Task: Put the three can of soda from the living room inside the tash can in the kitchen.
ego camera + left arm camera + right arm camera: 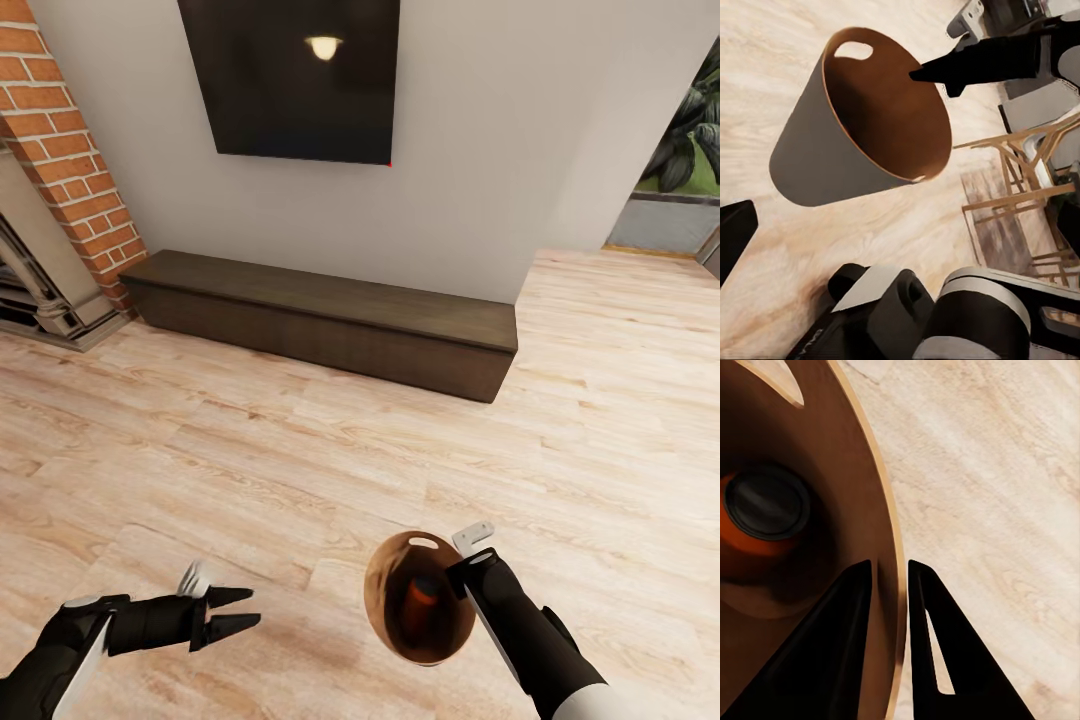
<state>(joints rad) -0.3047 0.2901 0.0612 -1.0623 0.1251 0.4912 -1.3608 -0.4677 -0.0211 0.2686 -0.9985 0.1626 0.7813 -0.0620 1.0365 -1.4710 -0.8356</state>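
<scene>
Right gripper [462, 572] is pinching the trash can [395, 610] rim, carrying an orange-red soda can [425, 600] inside; keep it level; left gripper [235, 612] idling, fingers apart.

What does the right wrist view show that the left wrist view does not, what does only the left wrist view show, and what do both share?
Only the right wrist view: an orange-red can lying inside the trash can, and the right gripper with its fingers closed on the rim, one inside, one outside. Only the left wrist view: the bin's grey-tan outer wall, and wooden furniture beyond. Both share: the trash can with its brown inside and hand slot, and the light plank floor.
</scene>
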